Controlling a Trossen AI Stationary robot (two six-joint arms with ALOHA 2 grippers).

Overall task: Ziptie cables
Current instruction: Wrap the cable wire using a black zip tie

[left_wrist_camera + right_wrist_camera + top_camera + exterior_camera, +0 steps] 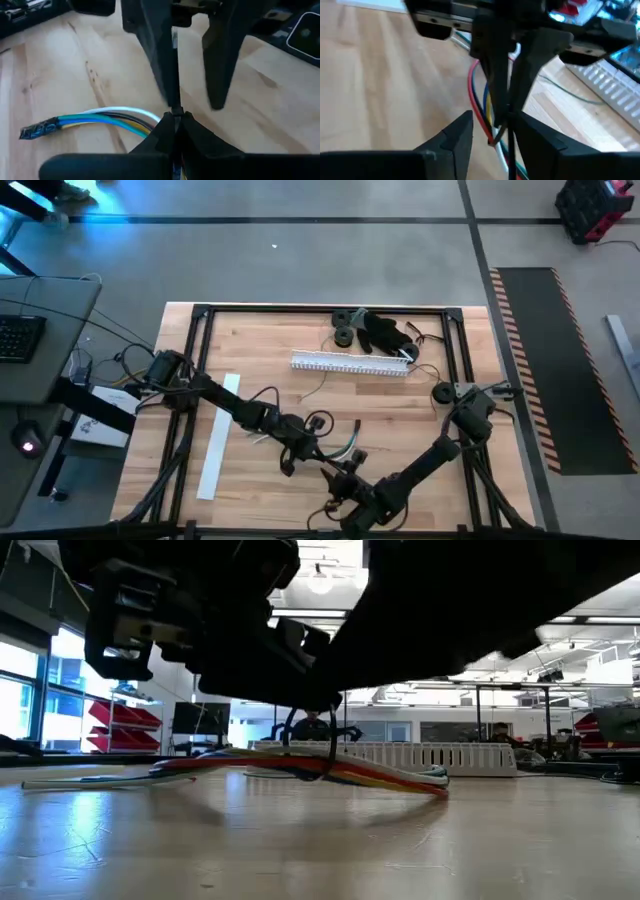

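Left gripper (175, 117) pinched shut on a thin black zip tie (174, 75), tips touching. Right gripper (492, 132) with a narrow gap between its fingers; holding the tie or the wires — cannot tell. Both grippers nose to nose over the near middle of the table (260, 350).

Cables (300, 768) flat on the wood beneath them, lifted slightly at mid-length in the low view, black loop around the bundle there. Left wrist view only: white, blue, yellow ends with a dark tip. Right wrist view: red, blue, yellow strands. High view: white slotted duct (350, 364) farther back, white strip (218, 438) on the left.
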